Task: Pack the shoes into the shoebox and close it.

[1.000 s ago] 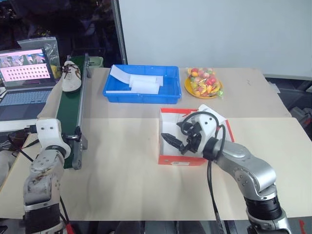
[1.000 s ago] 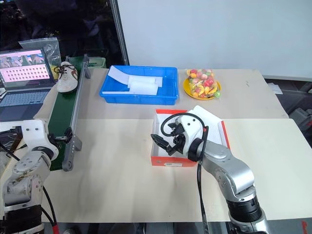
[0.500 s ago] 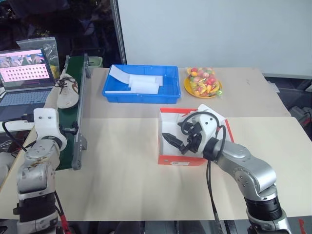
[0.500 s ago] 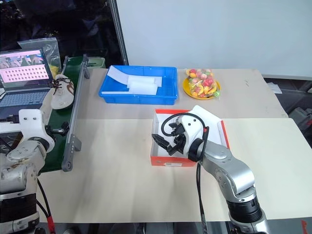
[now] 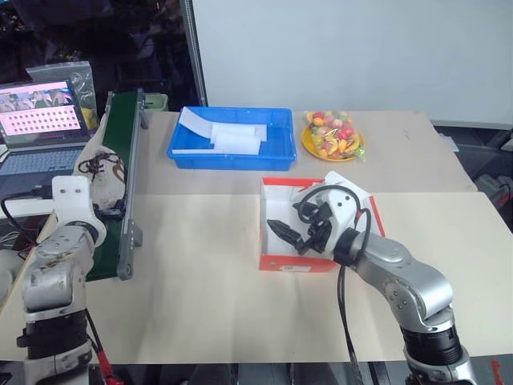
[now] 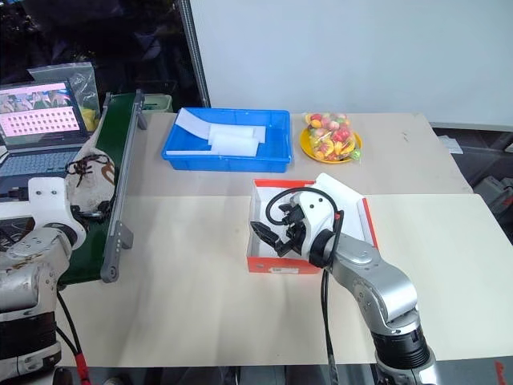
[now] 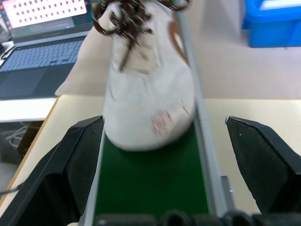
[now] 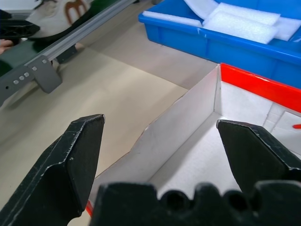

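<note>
Presently you have one cream shoe (image 7: 148,89), fabric-surfaced with tangled dark brown laces and a brown marking on its side, lying on the green conveyor belt (image 7: 150,183). Your left gripper (image 7: 164,174) sits just short of its toe, fingers spread wide on either side, grasping nothing. Your right gripper (image 8: 162,160) hangs over the shoebox (image 5: 276,258), likewise wide open and empty. That box is red-orange cardboard, rectangular, white inside, open on the tan table (image 5: 200,297).
</note>
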Robot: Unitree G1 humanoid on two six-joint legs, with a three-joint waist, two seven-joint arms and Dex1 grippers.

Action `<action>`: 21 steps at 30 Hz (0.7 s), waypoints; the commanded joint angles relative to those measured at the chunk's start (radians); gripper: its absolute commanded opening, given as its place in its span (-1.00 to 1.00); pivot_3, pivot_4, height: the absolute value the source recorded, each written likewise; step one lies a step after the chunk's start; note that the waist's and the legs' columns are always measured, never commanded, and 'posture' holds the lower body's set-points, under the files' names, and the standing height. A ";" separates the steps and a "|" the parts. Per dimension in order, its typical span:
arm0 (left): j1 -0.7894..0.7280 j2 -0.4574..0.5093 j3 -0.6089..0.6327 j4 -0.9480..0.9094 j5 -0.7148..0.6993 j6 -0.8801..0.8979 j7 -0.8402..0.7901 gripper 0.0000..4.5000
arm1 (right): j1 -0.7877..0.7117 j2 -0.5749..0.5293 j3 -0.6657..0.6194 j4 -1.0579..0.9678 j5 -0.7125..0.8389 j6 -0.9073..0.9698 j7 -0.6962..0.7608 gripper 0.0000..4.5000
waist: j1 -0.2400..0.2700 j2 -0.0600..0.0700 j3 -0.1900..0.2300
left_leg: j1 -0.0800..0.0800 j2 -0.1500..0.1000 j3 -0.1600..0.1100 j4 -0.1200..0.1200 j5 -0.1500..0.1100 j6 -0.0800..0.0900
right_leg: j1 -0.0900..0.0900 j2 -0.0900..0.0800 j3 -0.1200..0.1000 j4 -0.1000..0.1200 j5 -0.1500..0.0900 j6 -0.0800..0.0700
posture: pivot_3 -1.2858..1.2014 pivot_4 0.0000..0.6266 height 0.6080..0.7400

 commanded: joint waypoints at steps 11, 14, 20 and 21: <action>0.024 -0.066 -0.004 0.053 -0.028 0.041 -0.019 0.45 | -0.004 0.005 -0.048 -0.066 0.011 -0.010 -0.015 1.00 | 0.005 0.000 0.000 | 0.003 0.000 0.000 0.000 0.001 -0.001 | 0.002 -0.001 0.000 0.002 0.000 0.000 | 0.03 -0.52 0.75; 0.018 -0.069 -0.006 0.055 -0.026 0.048 -0.018 0.00 | -0.002 0.001 -0.056 -0.069 0.012 -0.007 -0.018 1.00 | 0.010 0.000 0.000 | 0.004 0.000 0.000 0.000 0.001 -0.002 | 0.002 -0.001 0.000 0.003 0.001 -0.002 | 0.03 -0.52 0.75; 0.011 -0.067 -0.005 0.062 -0.021 0.052 -0.019 -0.77 | 0.001 -0.004 -0.068 -0.075 0.013 0.000 -0.020 1.00 | 0.015 0.000 0.000 | 0.008 -0.001 0.000 0.000 0.001 0.000 | 0.007 -0.001 0.000 0.003 0.002 -0.003 | 0.03 -0.52 0.75; 0.011 -0.067 -0.006 0.063 -0.020 0.053 -0.019 -0.89 | 0.002 -0.004 -0.071 -0.076 0.014 0.001 -0.021 1.00 | 0.015 0.000 0.000 | 0.009 -0.001 0.000 0.000 0.001 0.000 | 0.008 -0.001 0.000 0.003 0.002 -0.003 | 0.03 -0.52 0.75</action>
